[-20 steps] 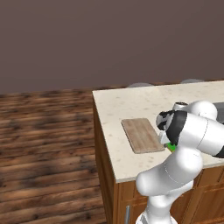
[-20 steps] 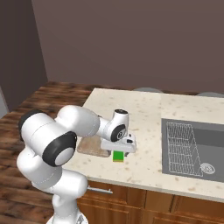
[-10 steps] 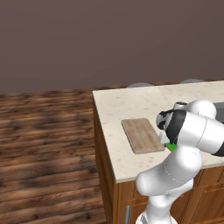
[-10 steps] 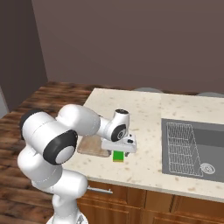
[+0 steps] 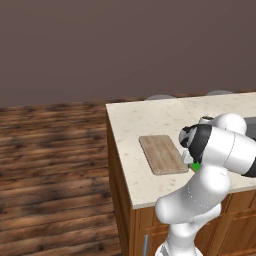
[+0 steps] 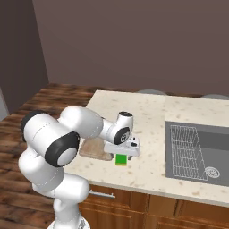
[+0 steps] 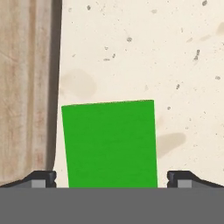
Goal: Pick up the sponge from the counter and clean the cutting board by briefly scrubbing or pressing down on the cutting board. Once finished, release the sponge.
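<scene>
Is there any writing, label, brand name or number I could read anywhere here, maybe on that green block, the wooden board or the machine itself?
None: no text, number or sign can be read anywhere.
The sponge is plain green.
The cutting board shows only wood grain.
The counter shows only speckles.
The gripper carries no marking.

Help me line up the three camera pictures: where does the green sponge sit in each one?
Left base view: the sponge is a green sliver right of centre, mostly hidden behind the arm.
Right base view: it lies at centre, under the hand, near the counter's front edge.
Hand view: it takes up the lower middle, between the fingertips.
Shared landmark: the cutting board, just beside the sponge.
</scene>
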